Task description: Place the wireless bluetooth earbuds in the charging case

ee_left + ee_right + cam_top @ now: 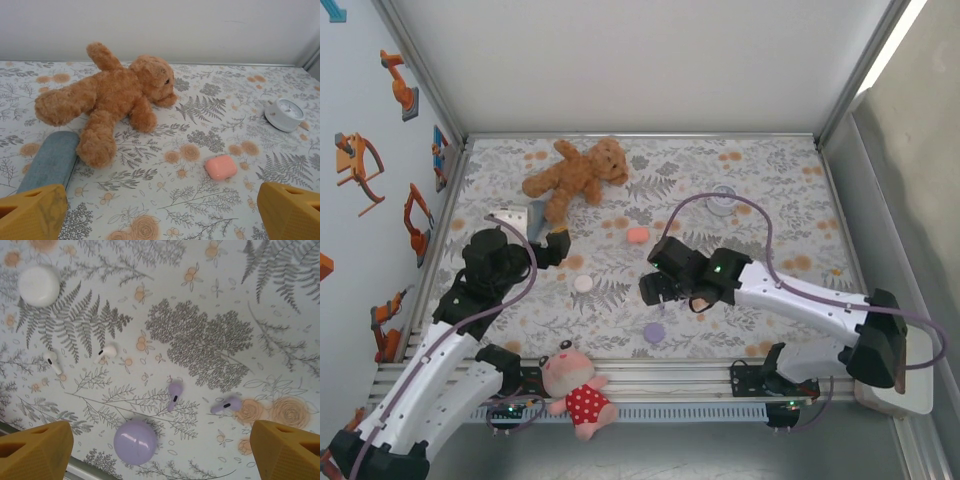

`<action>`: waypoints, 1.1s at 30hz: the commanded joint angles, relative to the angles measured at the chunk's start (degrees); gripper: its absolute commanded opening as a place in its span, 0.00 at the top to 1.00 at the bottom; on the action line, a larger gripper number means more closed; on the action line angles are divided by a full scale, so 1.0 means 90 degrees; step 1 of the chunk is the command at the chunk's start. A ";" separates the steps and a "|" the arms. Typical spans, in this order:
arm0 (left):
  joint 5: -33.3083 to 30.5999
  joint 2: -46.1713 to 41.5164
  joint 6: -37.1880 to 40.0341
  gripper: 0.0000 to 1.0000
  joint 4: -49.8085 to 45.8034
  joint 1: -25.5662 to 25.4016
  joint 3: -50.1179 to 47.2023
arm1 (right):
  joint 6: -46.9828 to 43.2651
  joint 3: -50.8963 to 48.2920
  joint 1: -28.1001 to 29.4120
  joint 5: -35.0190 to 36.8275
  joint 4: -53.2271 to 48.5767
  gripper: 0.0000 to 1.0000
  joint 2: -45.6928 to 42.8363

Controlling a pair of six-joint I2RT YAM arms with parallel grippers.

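Observation:
Two purple earbuds [174, 392] [226, 404] lie loose on the patterned cloth, just beyond a round purple charging case [135, 442] [654, 333]. Two white earbuds [52, 362] [106, 352] lie further left, near a white case [39, 286] [583, 283]. My right gripper [160, 452] [655, 290] hovers open above the purple case and buds, its yellow fingers [35, 450] wide apart and holding nothing. My left gripper [160, 220] [552, 246] is open and empty near a pink case [220, 167] [637, 234].
A brown teddy bear [110, 95] [575, 176] lies at the back left, with a grey-blue object [50, 160] beside its leg. A small white round item [284, 114] [722, 203] sits at the back. A pink doll [578, 388] lies on the front rail.

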 commanded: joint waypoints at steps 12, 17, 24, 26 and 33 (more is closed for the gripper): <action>-0.0261 -0.0173 0.0134 0.04 -0.0167 0.0013 -0.0100 | 0.0875 -0.0117 0.0826 -0.0644 0.0270 0.21 0.1729; -0.0240 -0.0102 0.0148 0.04 -0.0168 0.0015 -0.0087 | 0.0992 -0.0078 0.1002 -0.0687 0.0192 0.23 0.2155; -0.0250 -0.0098 0.0148 0.04 -0.0172 0.0007 -0.0095 | 0.1073 -0.0181 0.1050 -0.0687 0.0290 0.25 0.2438; -0.0250 -0.0082 0.0148 0.04 -0.0167 0.0014 -0.0087 | 0.1057 -0.0190 0.1045 -0.0660 0.0295 0.26 0.2490; -0.0220 -0.0006 0.0138 0.04 -0.0167 0.0010 -0.0031 | 0.1073 -0.0304 0.1046 -0.0806 0.0435 0.31 0.2610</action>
